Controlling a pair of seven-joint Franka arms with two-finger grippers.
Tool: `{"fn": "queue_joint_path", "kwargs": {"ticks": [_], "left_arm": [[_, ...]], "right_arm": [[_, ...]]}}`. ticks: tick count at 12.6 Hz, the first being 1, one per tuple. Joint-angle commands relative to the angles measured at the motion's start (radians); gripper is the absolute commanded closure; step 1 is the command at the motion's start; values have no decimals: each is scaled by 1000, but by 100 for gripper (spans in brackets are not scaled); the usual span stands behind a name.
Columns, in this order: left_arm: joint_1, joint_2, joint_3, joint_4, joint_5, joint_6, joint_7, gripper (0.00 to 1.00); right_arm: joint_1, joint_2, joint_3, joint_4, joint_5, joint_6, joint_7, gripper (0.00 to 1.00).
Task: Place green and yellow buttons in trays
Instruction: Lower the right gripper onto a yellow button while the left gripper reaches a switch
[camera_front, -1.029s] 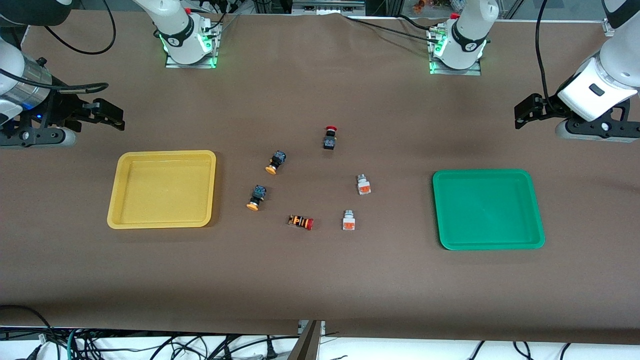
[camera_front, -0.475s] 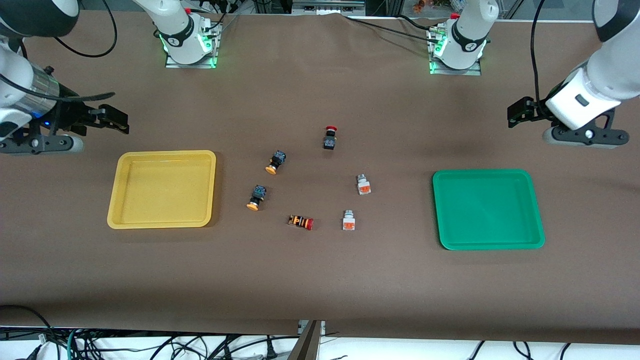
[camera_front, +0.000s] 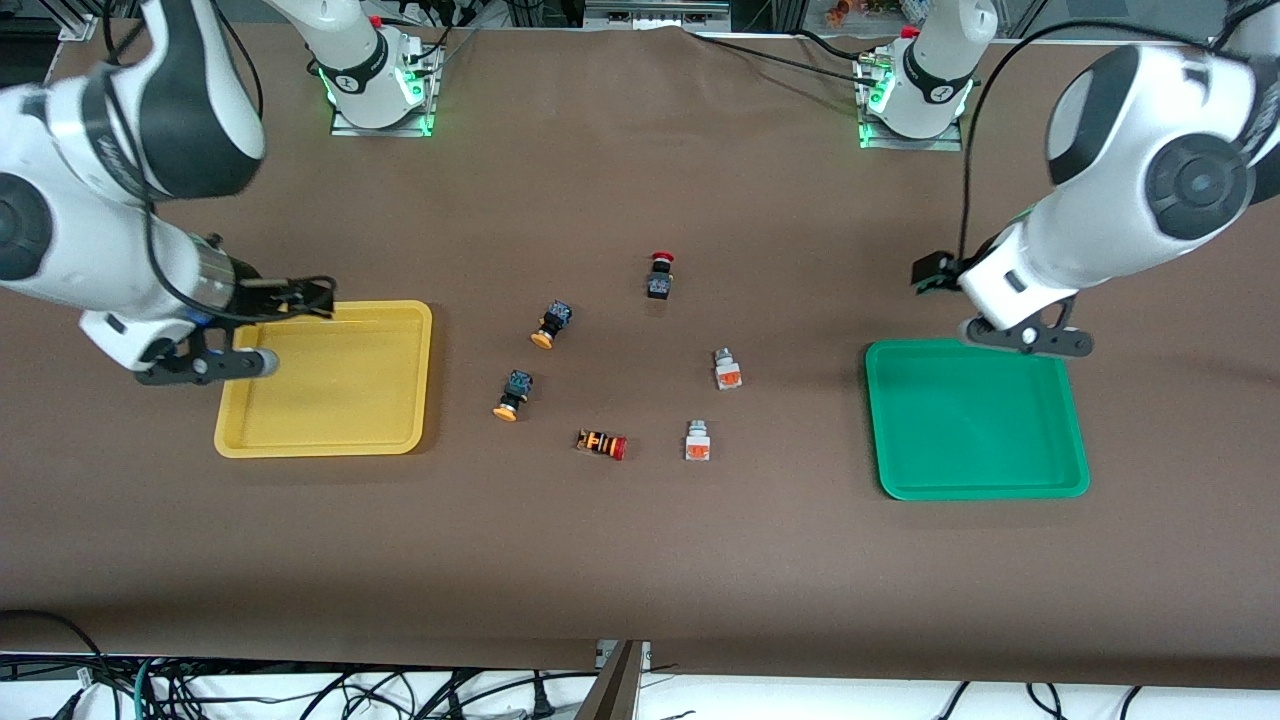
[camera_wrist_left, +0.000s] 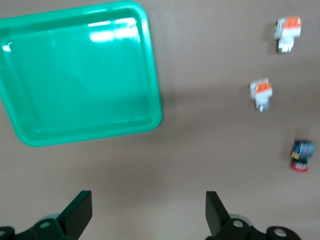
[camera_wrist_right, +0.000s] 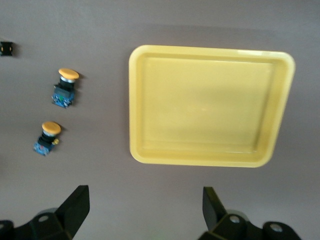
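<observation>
From my remote desk, both arms stand ready over the table; the right gripper (camera_front: 300, 297) hangs over the upper edge of the yellow tray (camera_front: 325, 440) at frame left, jaws wide apart and empty; the left gripper (camera_front: 935, 270) hangs just above the upper corner of the green tray (camera_front: 980, 490) at frame right, jaws likewise spread on nothing. Both trays are empty. Mid-frame lie the two yellow-capped buttons (camera_front: 549, 324) (camera_front: 512, 393) and the two white-bodied buttons (camera_front: 727, 369) (camera_front: 697, 440); among them sit a red-capped black button (camera_front: 659, 275) and a striped button (camera_front: 601, 443), which I leave. I judge these parts light, rigid plastic, apt to roll or skid on their round caps; I would pinch each across its squarish body, not the cap or tip.
</observation>
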Motion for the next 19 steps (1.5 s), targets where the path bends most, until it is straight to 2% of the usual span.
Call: {"fn": "queue_joint_path", "kwargs": {"ticks": [1, 3, 5, 9, 11, 15, 17, 19], "left_arm": [[-20, 133, -38, 35, -16, 101, -92, 0], [-63, 206, -38, 30, -16, 192, -118, 0], [-107, 269, -38, 17, -9, 278, -177, 0], [-147, 368, -38, -12, -10, 384, -222, 0], [-181, 399, -38, -75, -12, 527, -234, 0], [-221, 457, -41, -71, -19, 675, -342, 0], [-254, 477, -41, -65, -53, 726, -427, 0], [-256, 488, -41, -65, -55, 732, -434, 0]], "right_arm": [[108, 72, 1, 19, 1, 45, 200, 0], [162, 111, 2, 5, 24, 92, 326, 0], [216, 132, 2, -56, 84, 174, 440, 0], [317, 177, 2, -151, 98, 316, 648, 0], [349, 203, 4, -206, 99, 404, 704, 0], [414, 266, 4, -260, 99, 547, 796, 0], [437, 293, 4, -260, 99, 573, 825, 0], [444, 307, 2, -260, 99, 584, 828, 0]]}}
